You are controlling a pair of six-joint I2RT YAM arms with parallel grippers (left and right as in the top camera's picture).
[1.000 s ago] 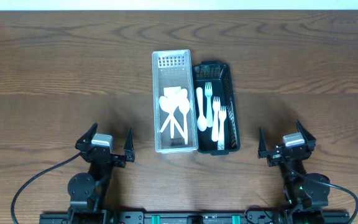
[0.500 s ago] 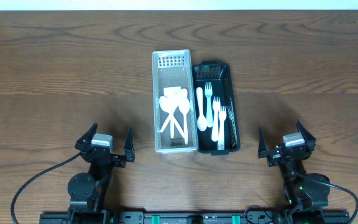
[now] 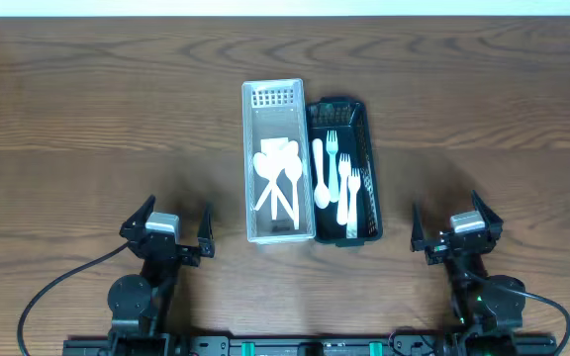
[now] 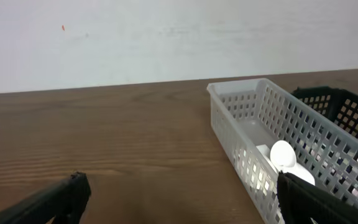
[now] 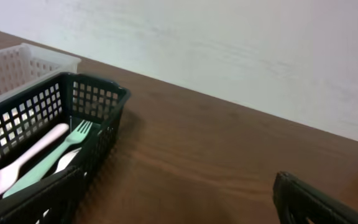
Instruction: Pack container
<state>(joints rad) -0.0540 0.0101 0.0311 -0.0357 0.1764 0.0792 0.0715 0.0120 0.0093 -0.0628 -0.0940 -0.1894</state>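
Observation:
A white basket (image 3: 248, 158) holds white plastic spoons (image 3: 277, 176) and stands in the middle of the table. A black basket (image 3: 374, 188) stands against its right side and holds white forks and a spoon (image 3: 336, 178). My left gripper (image 3: 171, 229) is open and empty near the front edge, left of the baskets. My right gripper (image 3: 445, 230) is open and empty at the front right. The white basket (image 4: 253, 124) shows in the left wrist view, the black basket (image 5: 98, 99) in the right wrist view.
The wooden table (image 3: 97, 119) stretches around the baskets. A pale wall (image 4: 166, 37) stands behind the far edge.

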